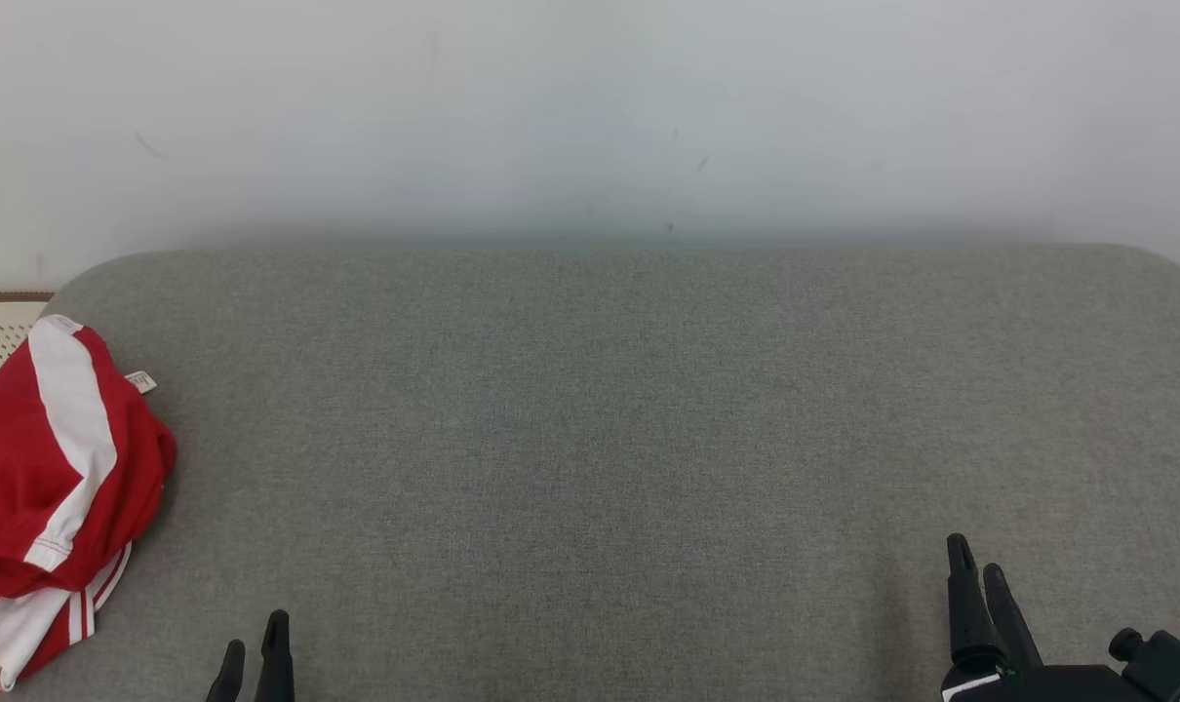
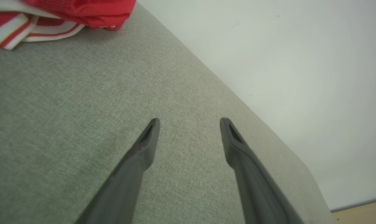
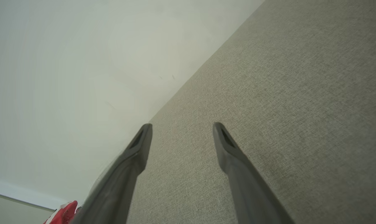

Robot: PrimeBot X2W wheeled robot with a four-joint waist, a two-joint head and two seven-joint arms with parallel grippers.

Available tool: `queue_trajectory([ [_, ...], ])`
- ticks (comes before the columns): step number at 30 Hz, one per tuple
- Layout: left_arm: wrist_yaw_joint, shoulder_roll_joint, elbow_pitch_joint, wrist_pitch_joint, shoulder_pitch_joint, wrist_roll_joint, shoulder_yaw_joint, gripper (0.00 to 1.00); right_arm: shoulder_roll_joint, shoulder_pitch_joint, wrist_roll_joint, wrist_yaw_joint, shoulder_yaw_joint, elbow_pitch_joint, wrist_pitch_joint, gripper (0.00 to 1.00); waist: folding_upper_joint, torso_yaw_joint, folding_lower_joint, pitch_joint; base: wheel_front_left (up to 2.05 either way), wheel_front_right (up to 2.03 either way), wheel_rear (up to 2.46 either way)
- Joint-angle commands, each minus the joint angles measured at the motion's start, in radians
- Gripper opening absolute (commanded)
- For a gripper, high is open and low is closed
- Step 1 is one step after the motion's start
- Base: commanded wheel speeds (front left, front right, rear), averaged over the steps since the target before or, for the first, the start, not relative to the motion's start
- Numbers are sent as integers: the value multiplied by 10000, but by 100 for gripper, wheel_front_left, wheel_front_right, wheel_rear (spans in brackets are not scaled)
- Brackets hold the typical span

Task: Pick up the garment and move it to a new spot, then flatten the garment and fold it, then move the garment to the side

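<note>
- While the garment lay bunched at the left edge of the grey fabric surface, its long axis ran near to far, striped hem nearest the robot.
- left gripper: fingers apart, holding nothing.
- right gripper: fingers apart, holding nothing.

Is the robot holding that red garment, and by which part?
Nothing is held. The left jaws and right jaws stand open and empty over the grey surface; the garment lies crumpled at its left edge, untouched.
</note>
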Motion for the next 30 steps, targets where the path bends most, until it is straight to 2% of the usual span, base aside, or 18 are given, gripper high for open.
queue_trajectory([
  [1,-3,97,-38,-116,-222,349,-43,100,-106,-245,-277,3,64,-52,-81,100,-1,-2,0,-2,0,0,0],
  [22,461,122,415,-991,-429,3274,-356,100,-298,-628,-2945,5,527,624,-511,100,-1,-62,0,0,0,0,0],
  [30,645,131,626,-1248,-477,4060,-437,100,-259,-706,-3810,5,561,779,-633,100,-1,-64,0,-7,0,0,0],
])
